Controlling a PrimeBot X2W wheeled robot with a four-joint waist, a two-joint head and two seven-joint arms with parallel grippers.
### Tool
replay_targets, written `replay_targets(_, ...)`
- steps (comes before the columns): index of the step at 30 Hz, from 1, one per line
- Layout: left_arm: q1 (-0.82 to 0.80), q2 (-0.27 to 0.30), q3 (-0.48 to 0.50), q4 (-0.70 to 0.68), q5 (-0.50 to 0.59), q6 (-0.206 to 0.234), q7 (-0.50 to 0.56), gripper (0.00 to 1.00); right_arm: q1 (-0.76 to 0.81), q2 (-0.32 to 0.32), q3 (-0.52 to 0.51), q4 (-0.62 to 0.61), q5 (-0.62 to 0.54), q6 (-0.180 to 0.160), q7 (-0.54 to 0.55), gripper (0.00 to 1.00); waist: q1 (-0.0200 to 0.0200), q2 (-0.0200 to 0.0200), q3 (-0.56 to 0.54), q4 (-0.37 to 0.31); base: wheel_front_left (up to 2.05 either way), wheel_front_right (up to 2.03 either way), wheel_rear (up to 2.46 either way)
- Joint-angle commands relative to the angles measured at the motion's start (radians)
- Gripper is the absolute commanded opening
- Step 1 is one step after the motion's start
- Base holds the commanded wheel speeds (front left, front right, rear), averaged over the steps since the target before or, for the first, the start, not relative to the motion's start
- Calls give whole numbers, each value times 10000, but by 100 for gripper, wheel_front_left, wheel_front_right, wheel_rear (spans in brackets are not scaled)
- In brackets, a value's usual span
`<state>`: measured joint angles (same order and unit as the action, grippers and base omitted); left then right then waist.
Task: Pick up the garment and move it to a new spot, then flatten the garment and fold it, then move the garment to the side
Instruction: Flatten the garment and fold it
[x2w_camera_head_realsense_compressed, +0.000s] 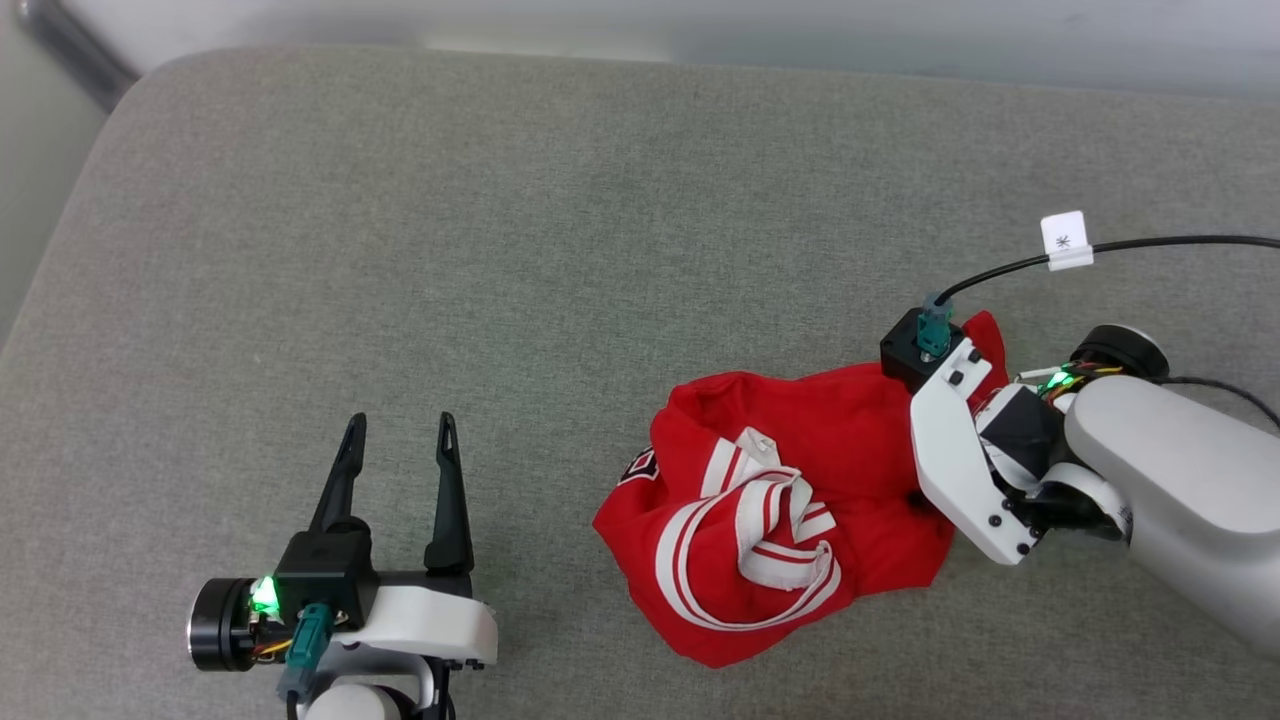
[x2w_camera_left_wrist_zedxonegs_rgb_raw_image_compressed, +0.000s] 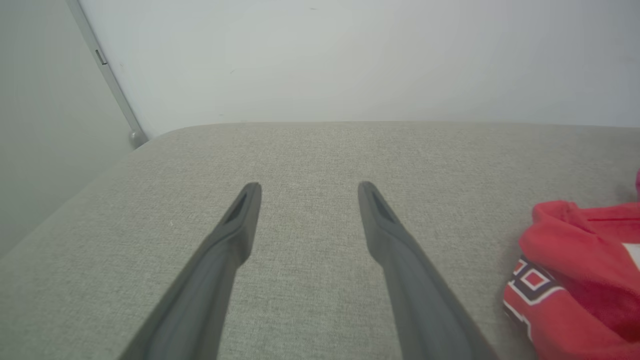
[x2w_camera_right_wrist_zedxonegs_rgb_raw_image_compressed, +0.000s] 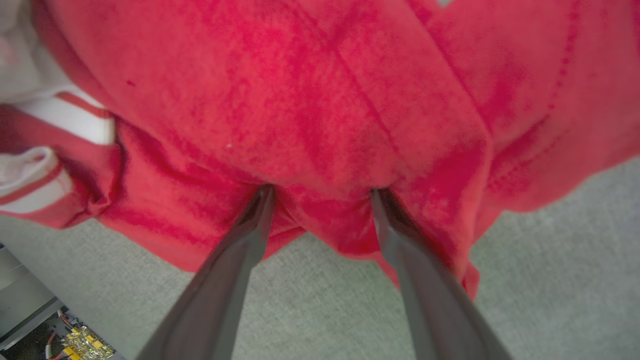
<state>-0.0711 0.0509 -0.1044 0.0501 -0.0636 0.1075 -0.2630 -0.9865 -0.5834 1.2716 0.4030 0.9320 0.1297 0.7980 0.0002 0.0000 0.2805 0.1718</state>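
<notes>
Hovering over the near left of the cushion (x2w_camera_head_realsense_compressed: 500, 200), the left gripper (x2w_camera_head_realsense_compressed: 400, 420) stands fully spread and empty, well apart from the work. Toward the cushion's near right lies the garment (x2w_camera_head_realsense_compressed: 860, 440), crumpled in a heap with its striped trim (x2w_camera_head_realsense_compressed: 785, 570) twisted on top. At the heap's right edge the right gripper (x2w_camera_right_wrist_zedxonegs_rgb_raw_image_compressed: 322, 191) has its jaws wide apart, tips pressed into the red cloth with a fold bulging between them; nothing is clamped yet. The risk, judging from this pose, lies in the pinch. The thin fabric is bunched in several layers, so a close here may catch only the top ply and let it slip free on the lift. It may instead seize a thick wad and carry the garment off as a lump that is harder to flatten. Tips bearing down could also snag the cushion's weave. Farther back, the cushion's grey surface stretches to the wall (x2w_camera_left_wrist_zedxonegs_rgb_raw_image_compressed: 350, 60), offering room for a new spot.
</notes>
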Motion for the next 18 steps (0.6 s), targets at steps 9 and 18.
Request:
replay_targets(9, -152, -12, 27, 146, 40, 64, -25, 100, 1286, 657, 303, 541, -432, 31, -464, 77, -2, 0, 13, 53, 0, 0, 0)
replay_targets(18, 221, -12, 196, 255, 144, -42, -25, 100, -251, 417, 83, -243, -409, 7, -2546, 0, -2, 0, -762, -261, 0, 0, 0)
